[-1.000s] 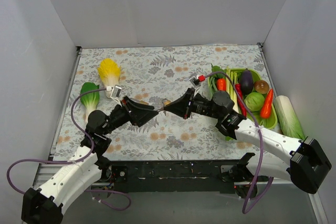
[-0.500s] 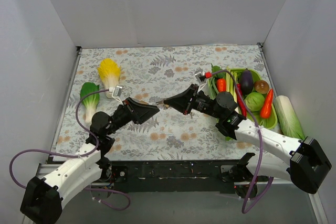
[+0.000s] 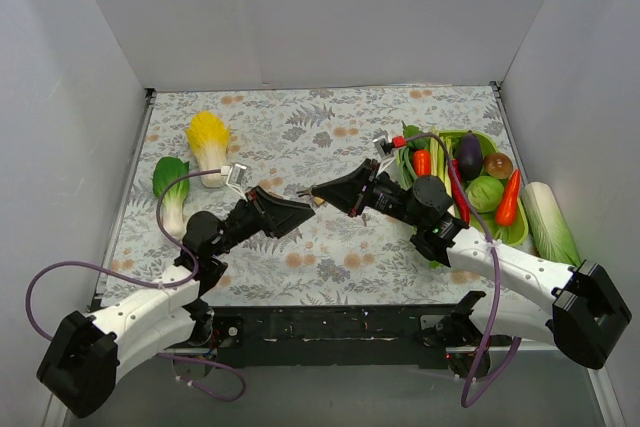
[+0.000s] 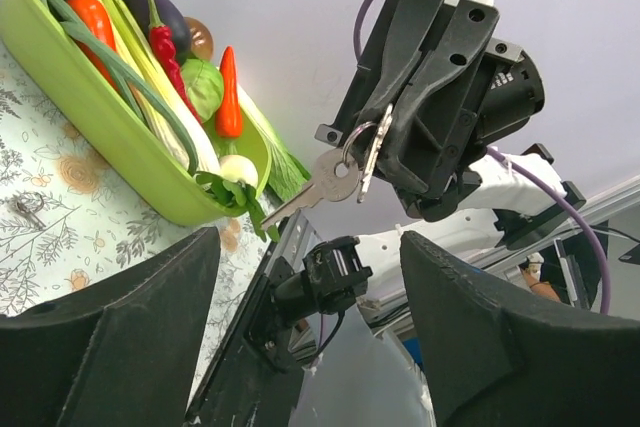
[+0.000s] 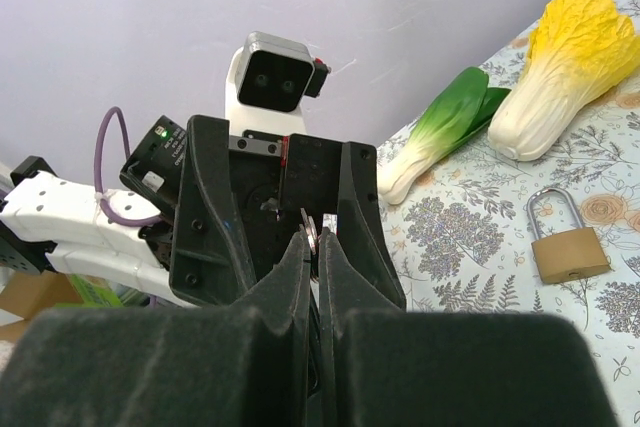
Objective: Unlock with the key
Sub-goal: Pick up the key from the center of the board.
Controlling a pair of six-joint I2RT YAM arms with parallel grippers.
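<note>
Pinching the key ring (image 4: 373, 150), the right gripper (image 5: 318, 245) keeps its fingers together; the key (image 4: 312, 189) dangles above the table's (image 3: 330, 127) middle. Facing it, the left gripper (image 3: 292, 215) is spread, empty. The padlock (image 5: 565, 247) lies flat mid-table. Small print on the right gripper is unreadable.

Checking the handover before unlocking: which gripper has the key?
The right gripper: it is shut on the ring of the key, which hangs from it. The left gripper faces it, open and empty.

No text, label or number can be read.
</note>
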